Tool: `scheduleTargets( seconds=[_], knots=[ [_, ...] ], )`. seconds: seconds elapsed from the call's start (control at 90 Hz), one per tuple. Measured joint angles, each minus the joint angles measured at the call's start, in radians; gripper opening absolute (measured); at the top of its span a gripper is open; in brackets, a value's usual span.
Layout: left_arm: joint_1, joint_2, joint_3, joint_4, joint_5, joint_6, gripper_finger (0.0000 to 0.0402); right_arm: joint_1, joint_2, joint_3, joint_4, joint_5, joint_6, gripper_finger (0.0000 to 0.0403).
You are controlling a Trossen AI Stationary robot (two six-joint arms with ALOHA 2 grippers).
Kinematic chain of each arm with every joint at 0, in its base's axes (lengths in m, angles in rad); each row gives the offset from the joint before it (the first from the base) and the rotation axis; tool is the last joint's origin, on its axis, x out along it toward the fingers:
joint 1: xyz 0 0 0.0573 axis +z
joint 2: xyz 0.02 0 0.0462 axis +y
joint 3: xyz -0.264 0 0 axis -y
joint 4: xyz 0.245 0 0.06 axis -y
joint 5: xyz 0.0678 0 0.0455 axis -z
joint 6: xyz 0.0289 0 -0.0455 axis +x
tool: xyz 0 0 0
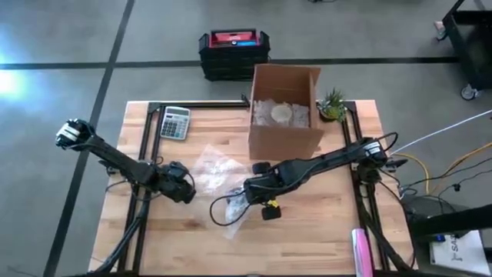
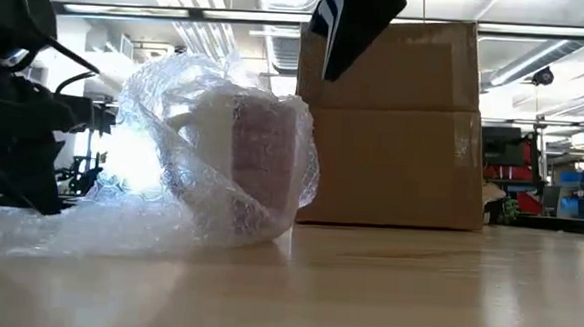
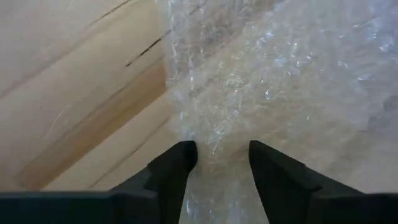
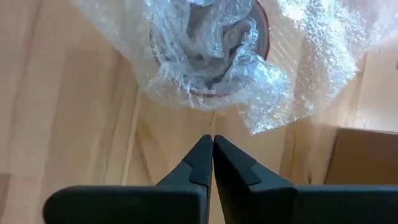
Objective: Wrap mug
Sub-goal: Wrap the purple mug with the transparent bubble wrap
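Mug (image 2: 258, 147), one, stands upright mid-bench (image 1: 323, 223), loosely swathed in one bubble wrap sheet (image 1: 217, 171). Left gripper (image 3: 221, 155), fingers parted, straddles the sheet's edge; right gripper (image 4: 212, 146), fingers closed empty, hovers above. One cardboard box (image 1: 284, 111) stands behind.

Mug (image 2: 258, 147) blurred behind bubble wrap (image 2: 174, 127); handle hidden. Right arm (image 2: 354, 22) cut off at low view's upper edge.

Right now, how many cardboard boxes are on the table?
1: the open brown cardboard box stands at the wooden table's far edge, beside the small green plant.
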Motion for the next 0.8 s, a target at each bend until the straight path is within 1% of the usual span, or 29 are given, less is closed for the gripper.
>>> scheduleTargets(
  seconds=[0.089,0.178,0.422,0.533,0.589,0.656,0.722,0.8],
  knots=[
    [0.000,0.014,0.001,0.048,0.003,0.021,0.0135,0.003,0.000,-0.001,-0.001,0.000,0.000,0.0000],
    [0.000,0.023,0.000,0.082,0.010,0.031,0.0134,0.006,0.002,-0.001,-0.004,-0.001,0.005,0.0000],
    [0.000,0.049,0.001,0.107,0.009,0.030,0.0171,0.023,0.002,-0.002,-0.033,-0.001,0.011,0.0000],
    [0.000,0.065,0.001,0.128,0.001,0.038,0.0171,0.037,0.002,-0.002,-0.033,-0.001,0.020,0.0000],
    [0.000,0.071,0.001,0.132,-0.003,0.041,0.0160,0.047,0.002,-0.002,-0.033,-0.001,0.020,0.0000],
    [0.000,0.075,0.001,0.138,-0.005,0.041,0.0137,0.057,0.002,-0.002,-0.031,-0.001,0.019,0.0000],
    [0.000,0.076,-0.001,0.142,-0.010,0.040,0.0103,0.065,0.004,-0.002,-0.026,-0.001,0.020,0.0000],
    [0.000,0.078,-0.002,0.163,-0.007,0.048,0.0053,0.074,0.010,-0.003,-0.016,-0.001,0.035,0.0000]
  ],
)
